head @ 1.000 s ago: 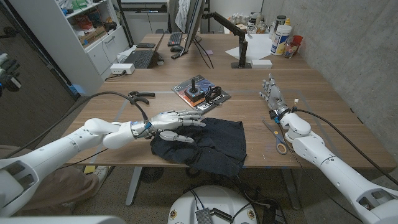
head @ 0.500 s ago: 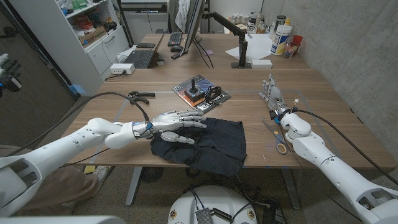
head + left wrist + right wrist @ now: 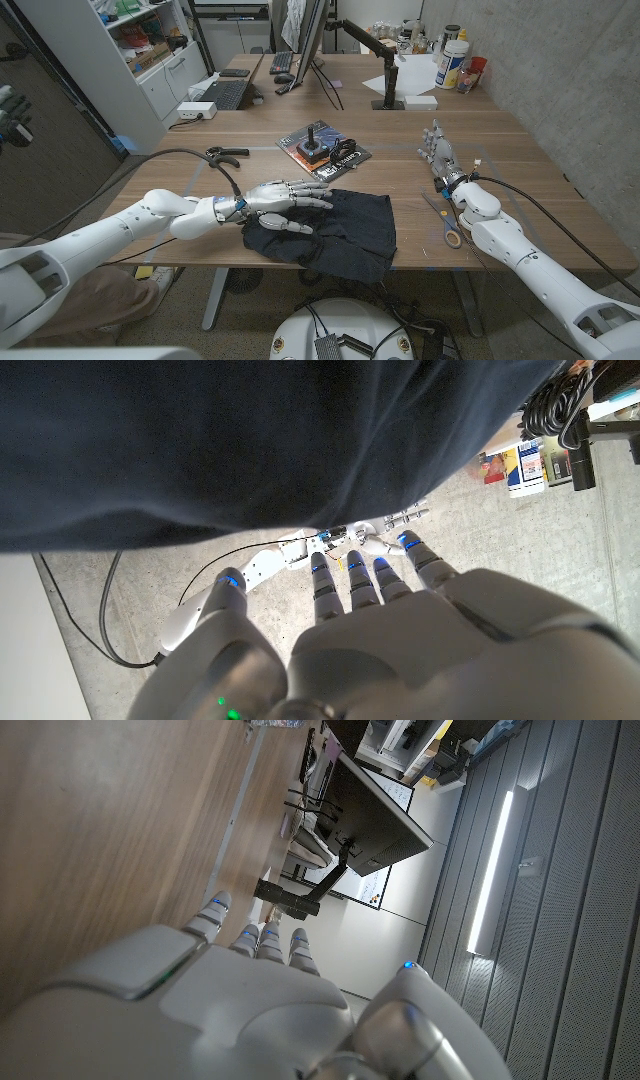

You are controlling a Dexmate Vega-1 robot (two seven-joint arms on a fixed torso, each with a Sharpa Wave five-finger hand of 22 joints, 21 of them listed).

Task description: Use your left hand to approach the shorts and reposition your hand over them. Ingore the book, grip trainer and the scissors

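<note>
One left hand (image 3: 278, 197) is held with splayed, empty fingers over the shorts (image 3: 340, 230), at their 9 o'clock edge, positioned to cover them, while the right hand (image 3: 440, 155) is parked at 3 o'clock, fingers extended and empty.

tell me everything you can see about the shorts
The shorts are dark navy, soft-looking cloth, lying crumpled and wrinkled on the wooden table, at its near edge, with one part hanging over it. The left hand is over their left part with fingers spread, holding nothing; contact cannot be told. The book lies just beyond them.
</note>
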